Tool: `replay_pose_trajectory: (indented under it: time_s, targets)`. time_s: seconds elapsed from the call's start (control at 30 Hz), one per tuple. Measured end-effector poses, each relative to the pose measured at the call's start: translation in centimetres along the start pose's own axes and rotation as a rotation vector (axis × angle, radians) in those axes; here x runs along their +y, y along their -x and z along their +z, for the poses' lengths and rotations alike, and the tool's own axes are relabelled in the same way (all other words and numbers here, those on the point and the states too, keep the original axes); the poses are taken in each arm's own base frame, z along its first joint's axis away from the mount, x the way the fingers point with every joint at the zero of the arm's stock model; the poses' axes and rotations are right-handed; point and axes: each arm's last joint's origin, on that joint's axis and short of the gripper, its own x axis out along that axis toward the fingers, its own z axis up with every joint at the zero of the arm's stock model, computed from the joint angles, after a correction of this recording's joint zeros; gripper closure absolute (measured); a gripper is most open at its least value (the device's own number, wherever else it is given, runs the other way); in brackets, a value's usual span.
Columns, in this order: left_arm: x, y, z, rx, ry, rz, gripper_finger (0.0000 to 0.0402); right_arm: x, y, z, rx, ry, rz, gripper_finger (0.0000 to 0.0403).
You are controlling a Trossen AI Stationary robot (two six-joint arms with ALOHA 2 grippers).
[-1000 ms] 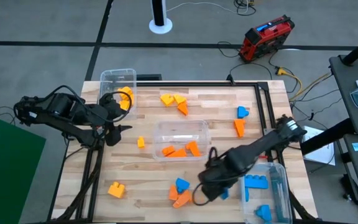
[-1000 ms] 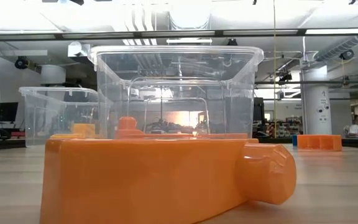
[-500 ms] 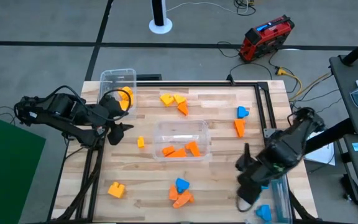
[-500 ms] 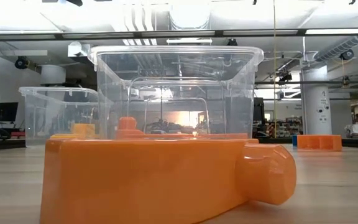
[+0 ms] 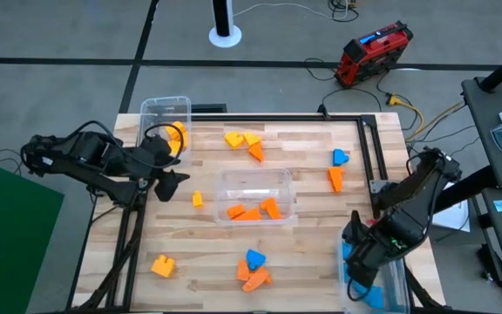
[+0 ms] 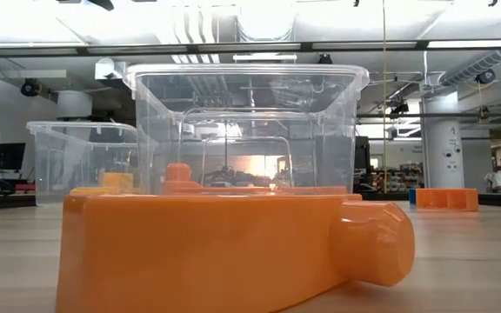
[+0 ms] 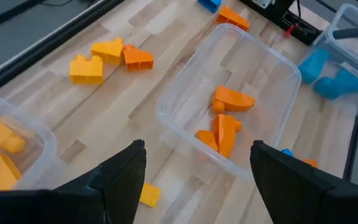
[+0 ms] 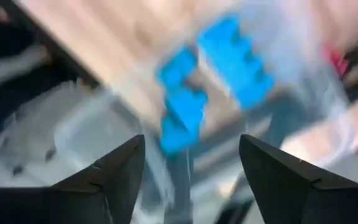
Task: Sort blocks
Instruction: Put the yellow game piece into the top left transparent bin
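1. Overhead, the right gripper (image 5: 362,270) hangs over the clear plastic bin at the table's right front corner (image 5: 395,262), fingers spread apart with nothing between them.
2. Blue plastic blocks (image 8: 219,81) lie in that bin, blurred in the right wrist view.
3. Across the table, the left gripper (image 5: 171,179) waits beside the clear plastic bin of yellow blocks (image 5: 166,109), fingers apart and empty.
4. Orange wedge blocks (image 7: 224,121) sit in the clear middle bin (image 5: 255,180).
5. Loose yellow and orange blocks (image 5: 244,143) lie behind that bin; an orange and blue cluster (image 5: 252,269) lies in front of it.
6. A small yellow brick (image 5: 198,200) rests near the left gripper.
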Motion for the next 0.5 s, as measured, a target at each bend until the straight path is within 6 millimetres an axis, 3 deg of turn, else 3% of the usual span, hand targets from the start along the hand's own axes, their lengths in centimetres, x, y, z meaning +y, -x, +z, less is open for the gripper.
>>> replay_pose_trajectory:
  time_s: [0.2,0.5]
  targets:
    - [-0.3,-0.4,0.0,0.016,0.079,0.012,0.0138,-0.3,0.9,2.9,-0.321,-0.026,-0.014,0.0148]
    - [-1.1,-1.7,-0.1,0.086,0.202,0.009,0.0138,-0.2,3.1,7.9,-0.834,0.059,-0.032,0.0188]
